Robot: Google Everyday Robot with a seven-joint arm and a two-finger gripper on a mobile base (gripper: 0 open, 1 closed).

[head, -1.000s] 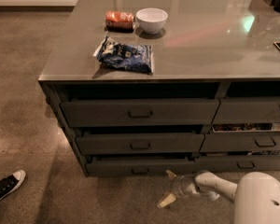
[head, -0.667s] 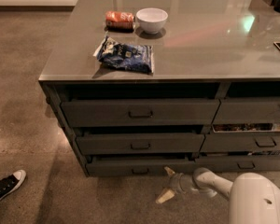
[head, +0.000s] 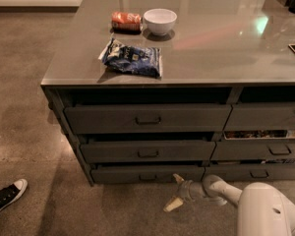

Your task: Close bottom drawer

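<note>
One black shoe with a white sole is seen at the lower left edge, on the floor. One white arm enters from the lower right corner and is stretched low and nearly level toward the left, just above the floor. At its end one gripper is held at lower centre, in front of the desk's base. Its two fingers are spread wide apart, one angled up toward the drawer fronts and one down toward the floor, and nothing is held between them. Whether the upper finger touches a drawer front cannot be told.

The bottom drawer is found just left of the gripper, lowest in the left stack, with its small pull at centre. A dark gap is seen above its front, so it is not shut flush.

Six drawers are counted in all: three in the left stack and three in the right stack, the latter cut off by the frame edge. Gaps are shown above the left stack's upper two as well.

On the desk, three things are counted toward the upper left: one blue bag nearest, then one orange can and one white bowl side by side behind it.
</note>
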